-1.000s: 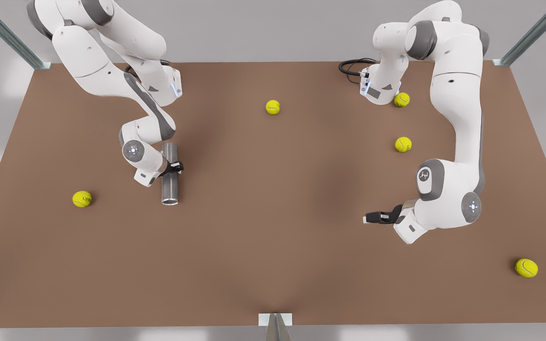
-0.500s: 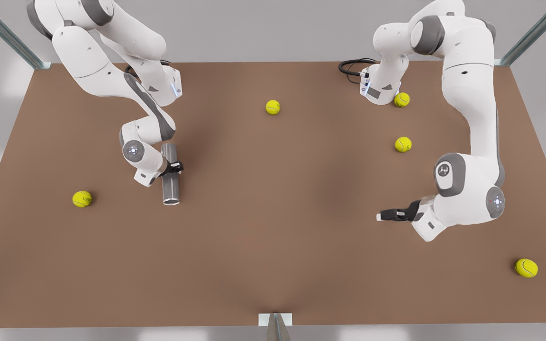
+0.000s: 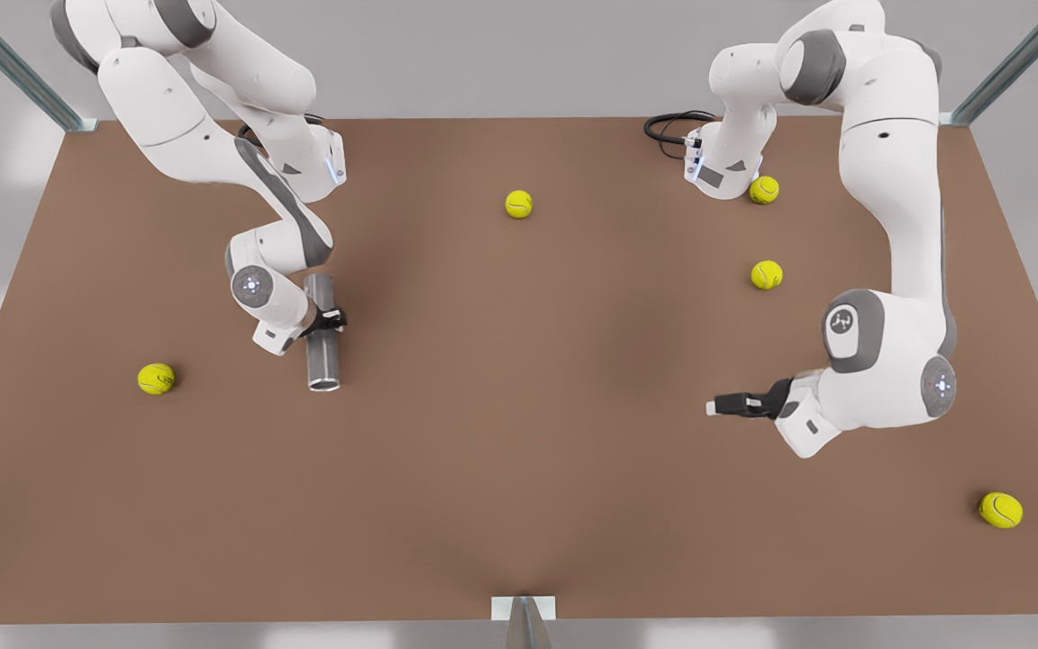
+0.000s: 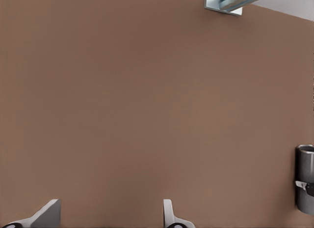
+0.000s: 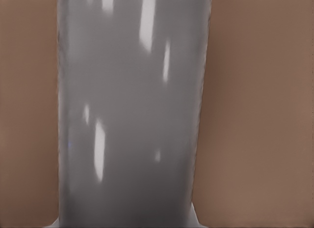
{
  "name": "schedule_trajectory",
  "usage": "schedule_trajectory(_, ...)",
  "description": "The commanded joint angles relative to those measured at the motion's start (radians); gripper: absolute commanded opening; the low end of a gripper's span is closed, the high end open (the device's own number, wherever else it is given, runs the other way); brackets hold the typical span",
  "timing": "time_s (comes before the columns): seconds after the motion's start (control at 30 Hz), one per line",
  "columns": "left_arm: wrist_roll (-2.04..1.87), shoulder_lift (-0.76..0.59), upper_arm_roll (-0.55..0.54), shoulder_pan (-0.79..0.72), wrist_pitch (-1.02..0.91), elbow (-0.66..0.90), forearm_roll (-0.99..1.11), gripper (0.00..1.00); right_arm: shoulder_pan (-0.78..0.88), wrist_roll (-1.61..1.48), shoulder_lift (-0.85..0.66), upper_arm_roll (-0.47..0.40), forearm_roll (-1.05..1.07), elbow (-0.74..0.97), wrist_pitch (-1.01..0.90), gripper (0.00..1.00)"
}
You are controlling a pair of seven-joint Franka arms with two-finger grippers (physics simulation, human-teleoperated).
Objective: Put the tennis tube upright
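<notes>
The right gripper [image 3: 332, 319] is clamping its fingers around the long grey metallic tennis tube [image 3: 323, 332], lying at nine o'clock on the brown worktop [image 3: 519, 433]. The smooth tube may be slipping or rolling during tilting. The left gripper [image 3: 714, 407], fingers apart, is waiting at three o'clock.

light: bright, even, overhead | shadows: soft, under arms | glare: streaks on tennis tube [image 5: 132, 115]
</notes>
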Motion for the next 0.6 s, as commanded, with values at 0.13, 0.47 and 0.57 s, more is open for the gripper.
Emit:
schedule_trajectory(0.13, 0.000, -0.003, 0.000, 0.000, 0.001, 0.000, -0.003, 0.99, -0.004, 0.001, -0.050, 0.003, -0.002, -0.005, -0.032, 0.73)
schedule_trajectory(0.47, 0.000, -0.002, -0.002, 0.000, 0.003, 0.002, -0.006, 0.99, -0.012, 0.000, -0.170, 0.106, 0.015, 0.086, -0.191, 0.73)
schedule_trajectory(0.57, -0.003, 0.000, -0.002, 0.000, 0.003, 0.003, -0.006, 0.99, 0.003, -0.003, -0.165, 0.169, 0.033, 0.198, -0.279, 0.73)
